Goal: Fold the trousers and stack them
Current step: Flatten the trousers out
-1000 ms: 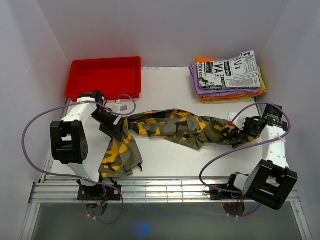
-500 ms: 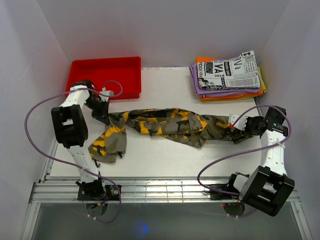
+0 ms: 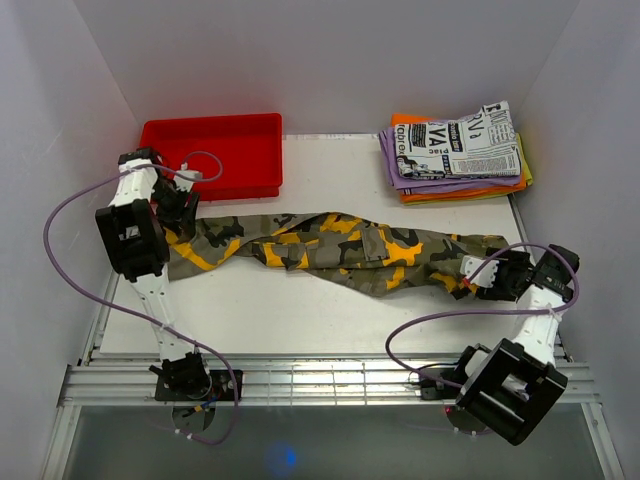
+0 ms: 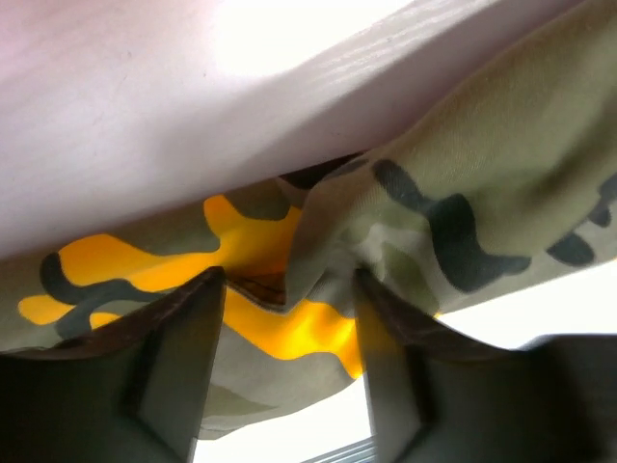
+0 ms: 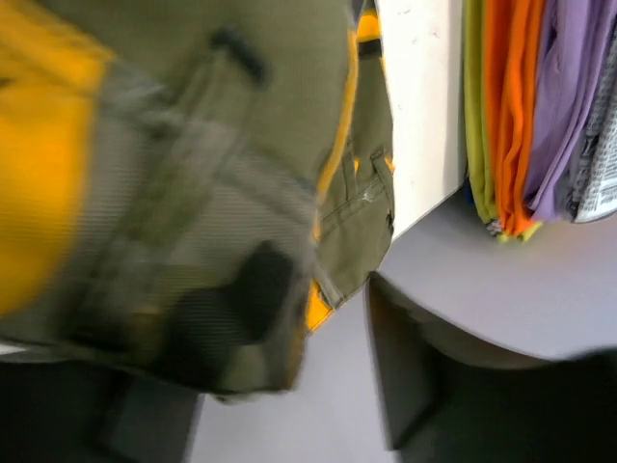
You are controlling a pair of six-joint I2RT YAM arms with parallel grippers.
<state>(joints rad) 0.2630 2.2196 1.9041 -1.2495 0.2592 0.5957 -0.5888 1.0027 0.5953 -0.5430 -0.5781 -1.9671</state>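
Moved: trousers [image 3: 330, 240] now stretched long across bench [image 3: 330, 320]
Left jaws: spread, cloth fold between them
Right jaws: spread, cloth hanging against one side

The trousers [image 3: 340, 245] lie stretched across the middle of the table [image 3: 300, 320], from my left tool [image 3: 178, 212] to my right tool [image 3: 480, 277]. They bar any low pass from near to far. In front of them a bare strip runs the table's full width. Behind them the middle is bare too, between the red tray [image 3: 215, 150] at the far left and the stack of folded garments [image 3: 455, 155] at the far right. The side walls [image 3: 60, 120] stand close, so neither arm has much room outward.
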